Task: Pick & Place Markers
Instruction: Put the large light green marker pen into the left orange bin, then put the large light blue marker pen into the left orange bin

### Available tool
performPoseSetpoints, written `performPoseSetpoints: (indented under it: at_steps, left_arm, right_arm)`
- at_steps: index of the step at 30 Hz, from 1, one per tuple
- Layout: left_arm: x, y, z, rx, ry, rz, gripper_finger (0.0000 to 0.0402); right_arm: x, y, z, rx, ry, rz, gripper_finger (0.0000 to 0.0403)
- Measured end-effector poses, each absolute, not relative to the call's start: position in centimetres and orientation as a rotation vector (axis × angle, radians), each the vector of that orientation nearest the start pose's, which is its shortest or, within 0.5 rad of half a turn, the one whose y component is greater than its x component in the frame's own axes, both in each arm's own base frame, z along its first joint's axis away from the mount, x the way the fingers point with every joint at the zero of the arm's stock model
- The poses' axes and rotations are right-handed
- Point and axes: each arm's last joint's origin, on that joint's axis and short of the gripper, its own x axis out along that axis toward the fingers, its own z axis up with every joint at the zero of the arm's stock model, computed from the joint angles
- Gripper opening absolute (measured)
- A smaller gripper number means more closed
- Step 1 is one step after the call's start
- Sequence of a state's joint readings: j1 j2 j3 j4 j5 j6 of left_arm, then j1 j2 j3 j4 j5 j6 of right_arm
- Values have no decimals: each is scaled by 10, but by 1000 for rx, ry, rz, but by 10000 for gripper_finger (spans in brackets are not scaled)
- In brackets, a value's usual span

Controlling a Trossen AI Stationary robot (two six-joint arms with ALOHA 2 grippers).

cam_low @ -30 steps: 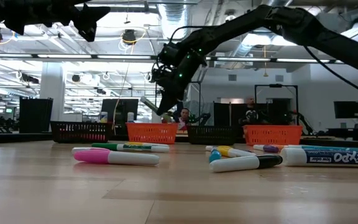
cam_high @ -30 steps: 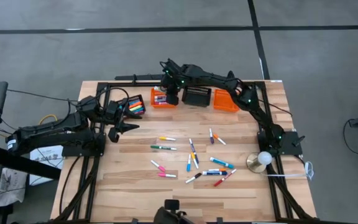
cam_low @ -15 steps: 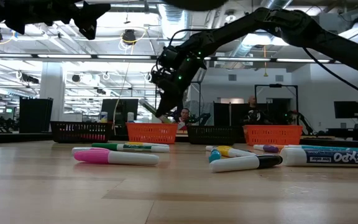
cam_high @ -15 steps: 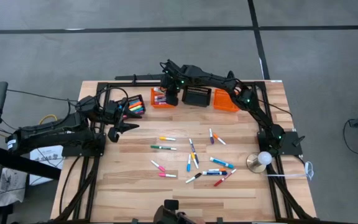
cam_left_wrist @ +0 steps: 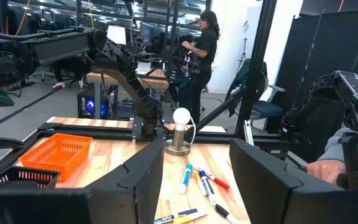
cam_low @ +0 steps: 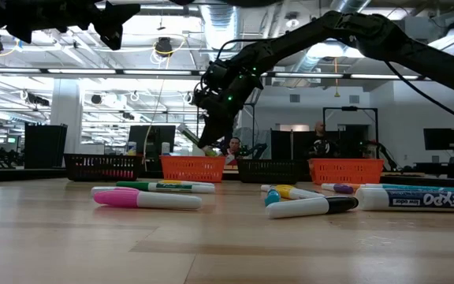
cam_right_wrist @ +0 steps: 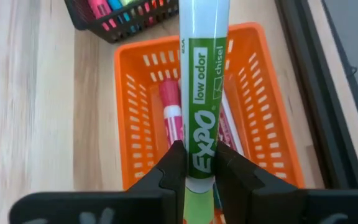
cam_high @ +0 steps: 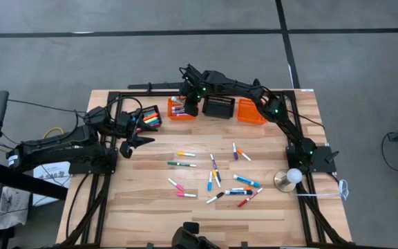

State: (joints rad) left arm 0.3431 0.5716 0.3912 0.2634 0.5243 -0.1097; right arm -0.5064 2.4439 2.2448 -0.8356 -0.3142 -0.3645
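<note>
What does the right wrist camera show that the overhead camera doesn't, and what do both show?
Only the right wrist view shows the right gripper shut on a green marker, with its label readable, and a pink marker lying inside the orange basket.

Only the high view shows the whole table, the loose markers scattered across it, and the left gripper waiting at the table's left side.

Both show the right gripper over that orange basket, beside a black basket of markers.

We see two orange slatted plastic baskets (cam_high: 250, 111) and two black ones (cam_high: 219, 106) along the wooden table's (cam_high: 137, 207) far edge, a white globe lamp (cam_high: 293, 176) near its right edge
</note>
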Motion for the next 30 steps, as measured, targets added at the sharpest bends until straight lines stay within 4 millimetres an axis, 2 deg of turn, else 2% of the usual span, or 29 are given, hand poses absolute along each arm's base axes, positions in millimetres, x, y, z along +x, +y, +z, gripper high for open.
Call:
performPoseSetpoints:
  at_steps: [8, 17, 20, 24, 27, 30]
  left_arm:
    - [139, 34, 269, -77, -67, -186, 184]
    - [139, 34, 270, -75, -71, -186, 184]
    - [139, 34, 270, -76, -71, -186, 184]
    - [139, 34, 270, -76, -71, -187, 184]
    - [139, 34, 270, -76, -71, -187, 184]
    - [139, 34, 270, -76, -71, -187, 184]
  right_arm:
    - [464, -243, 202, 66, 954, 8, 109]
    - [464, -243, 204, 65, 946, 8, 137]
    - [463, -241, 224, 62, 907, 25, 139]
    - [450, -231, 264, 106, 824, 185, 129]
    - [436, -218, 292, 154, 792, 288, 118]
    - [418, -196, 324, 129, 802, 357, 107]
